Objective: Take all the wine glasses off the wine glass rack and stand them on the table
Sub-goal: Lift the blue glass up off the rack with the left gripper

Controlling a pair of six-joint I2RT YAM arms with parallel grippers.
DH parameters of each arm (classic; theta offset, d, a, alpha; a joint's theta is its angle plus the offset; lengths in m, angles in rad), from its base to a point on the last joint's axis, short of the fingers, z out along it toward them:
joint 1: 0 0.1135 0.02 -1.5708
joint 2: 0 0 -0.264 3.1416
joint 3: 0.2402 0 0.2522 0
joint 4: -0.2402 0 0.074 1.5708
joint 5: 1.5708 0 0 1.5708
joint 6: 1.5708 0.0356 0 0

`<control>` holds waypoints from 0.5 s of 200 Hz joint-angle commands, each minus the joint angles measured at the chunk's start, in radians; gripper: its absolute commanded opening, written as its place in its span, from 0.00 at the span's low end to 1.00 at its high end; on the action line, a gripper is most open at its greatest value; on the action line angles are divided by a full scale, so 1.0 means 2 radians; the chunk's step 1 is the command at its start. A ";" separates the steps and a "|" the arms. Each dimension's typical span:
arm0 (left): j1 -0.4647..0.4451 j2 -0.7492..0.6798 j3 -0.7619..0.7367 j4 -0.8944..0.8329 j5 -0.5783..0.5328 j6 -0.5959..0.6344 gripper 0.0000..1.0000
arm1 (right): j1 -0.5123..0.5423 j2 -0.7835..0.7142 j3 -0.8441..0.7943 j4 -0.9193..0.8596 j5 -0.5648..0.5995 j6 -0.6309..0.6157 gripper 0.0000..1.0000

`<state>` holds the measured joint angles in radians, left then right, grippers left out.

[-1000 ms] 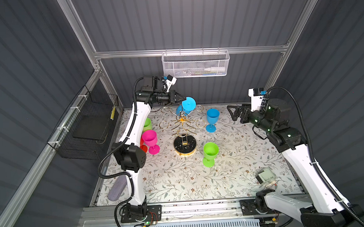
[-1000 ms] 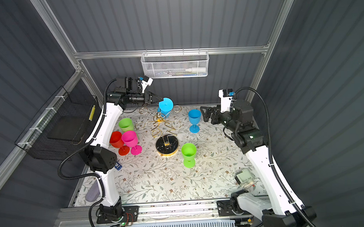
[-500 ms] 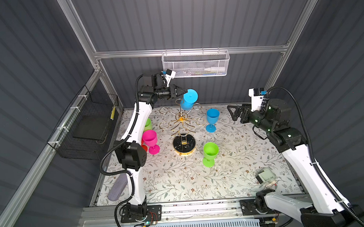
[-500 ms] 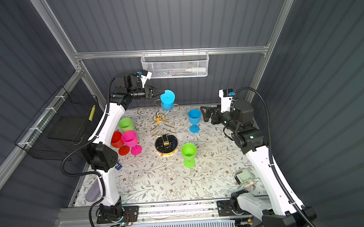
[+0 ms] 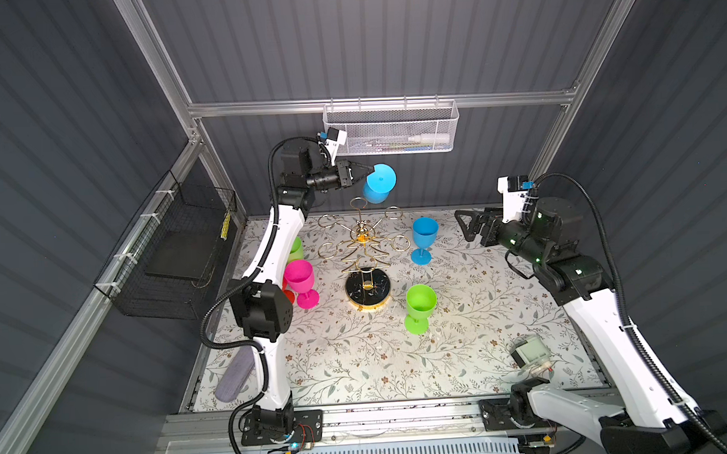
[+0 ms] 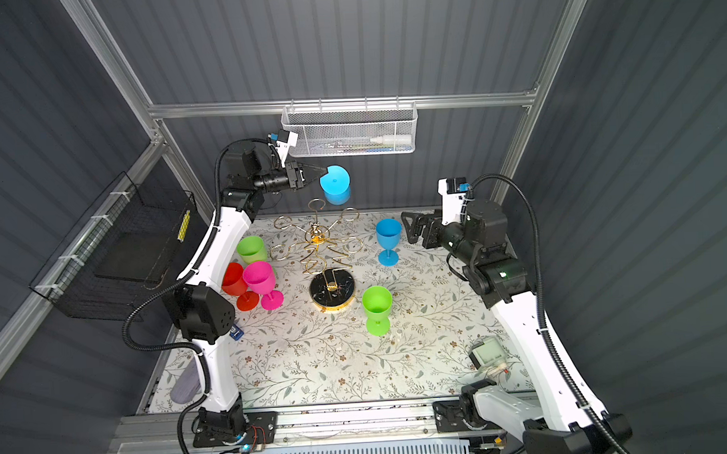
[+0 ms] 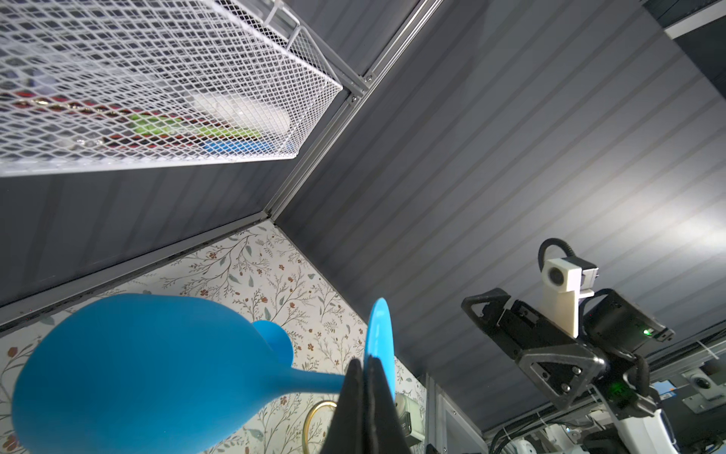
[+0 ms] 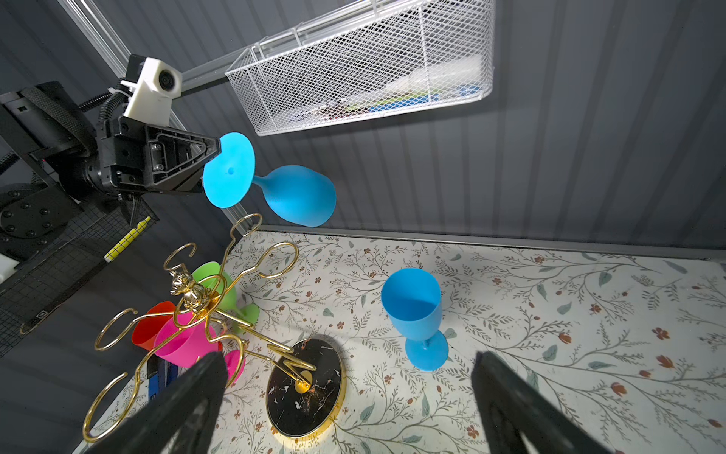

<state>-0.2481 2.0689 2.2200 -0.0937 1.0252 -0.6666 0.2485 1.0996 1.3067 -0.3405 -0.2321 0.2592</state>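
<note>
Blue plastic wine glass [image 5: 381, 179], tipped sideways, is seen in a top view at upper centre of the frame, above and apart from the gold wire wine glass rack [image 5: 364, 236] on its black marbled base, pinched by its foot in the left gripper [image 5: 369, 169]. In the left wrist view the jaws are clamped on the foot's rim. In the right wrist view the right gripper [image 8: 349, 397] is spread wide, empty. Removal is judged done; next, the glass must be handed to the right gripper.
</note>
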 commanded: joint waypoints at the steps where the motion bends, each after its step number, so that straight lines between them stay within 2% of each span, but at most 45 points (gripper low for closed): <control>1: -0.002 -0.014 -0.007 0.087 0.010 -0.046 0.00 | -0.003 -0.008 0.000 0.014 -0.009 -0.005 0.99; 84: -0.002 -0.061 -0.050 0.226 0.036 -0.161 0.00 | -0.005 -0.007 -0.018 0.069 -0.047 -0.031 0.99; 100: -0.002 -0.072 -0.068 0.258 0.042 -0.192 0.00 | -0.005 -0.005 -0.021 0.081 -0.080 -0.052 0.99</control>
<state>-0.2481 1.9999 2.1197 0.2565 1.0641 -0.9306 0.2428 1.0985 1.2781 -0.2504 -0.3115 0.2249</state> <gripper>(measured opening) 0.052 0.989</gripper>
